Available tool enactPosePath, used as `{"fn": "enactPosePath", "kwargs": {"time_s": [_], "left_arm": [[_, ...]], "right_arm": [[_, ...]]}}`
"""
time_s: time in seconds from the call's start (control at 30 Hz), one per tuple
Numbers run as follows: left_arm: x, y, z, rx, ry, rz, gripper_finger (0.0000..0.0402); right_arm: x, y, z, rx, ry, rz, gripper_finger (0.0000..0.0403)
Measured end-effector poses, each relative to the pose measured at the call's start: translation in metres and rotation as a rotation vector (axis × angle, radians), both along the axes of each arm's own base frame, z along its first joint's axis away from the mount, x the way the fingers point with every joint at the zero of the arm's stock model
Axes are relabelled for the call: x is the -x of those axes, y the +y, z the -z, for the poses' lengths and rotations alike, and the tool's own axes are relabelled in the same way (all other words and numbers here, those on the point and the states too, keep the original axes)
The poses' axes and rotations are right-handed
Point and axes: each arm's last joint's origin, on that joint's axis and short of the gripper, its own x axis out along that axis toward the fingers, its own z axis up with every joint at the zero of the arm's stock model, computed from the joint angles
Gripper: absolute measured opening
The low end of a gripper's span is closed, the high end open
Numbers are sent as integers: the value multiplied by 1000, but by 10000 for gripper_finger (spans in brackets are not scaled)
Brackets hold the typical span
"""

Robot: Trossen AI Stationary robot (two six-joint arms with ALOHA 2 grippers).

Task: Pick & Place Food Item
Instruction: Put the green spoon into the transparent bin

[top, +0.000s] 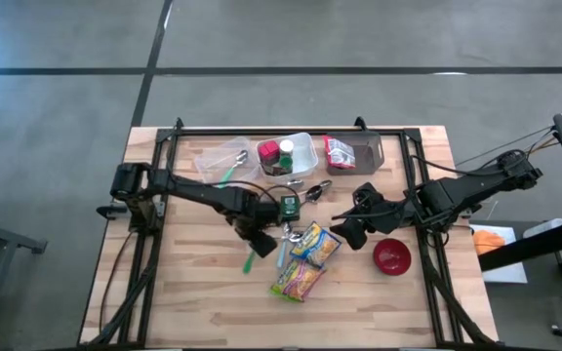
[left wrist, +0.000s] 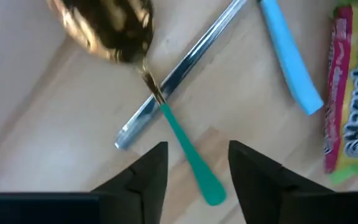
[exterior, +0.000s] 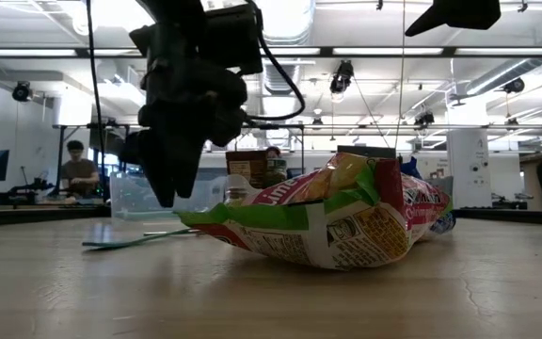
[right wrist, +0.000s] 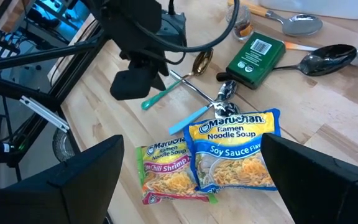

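The soy sauce ramen pack (top: 315,243) lies flat mid-bench, overlapping the chili shrimp pack (top: 297,281), which lies nearer the front edge; their long axes run on a slant toward that edge. My right hand (top: 347,230) hovers high beside the soy pack, on its right, fingers spread wide and empty — my left is nearer, I judge. My left hand (left wrist: 194,171) hangs over the teal-handled spoon (left wrist: 169,118), fingers parted, pinching nothing.
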Motion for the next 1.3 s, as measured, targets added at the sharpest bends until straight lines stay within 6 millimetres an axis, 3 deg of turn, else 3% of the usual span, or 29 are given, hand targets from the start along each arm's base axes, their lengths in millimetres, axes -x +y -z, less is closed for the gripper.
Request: {"fn": "enactPosePath", "kwargs": {"time_s": [0.17, 0.63, 0.73, 1.03, 1.3], "left_arm": [[1, 0, 4, -22, 37, -154, 184], [15, -7, 35, -69, 2, -277, 177], [16, -7, 37, -96, -7, -260, 149], [23, -3, 47, -204, -51, -196, 14], [26, -4, 49, -222, -61, -146, 3]], "right_arm": [[0, 0, 0, -3, 0, 2, 373], [0, 0, 0, 13, 3, -14, 373], [0, 0, 0, 17, 4, -18, 373], [0, 0, 0, 17, 5, -21, 373], [0, 0, 0, 17, 5, -21, 373]]}}
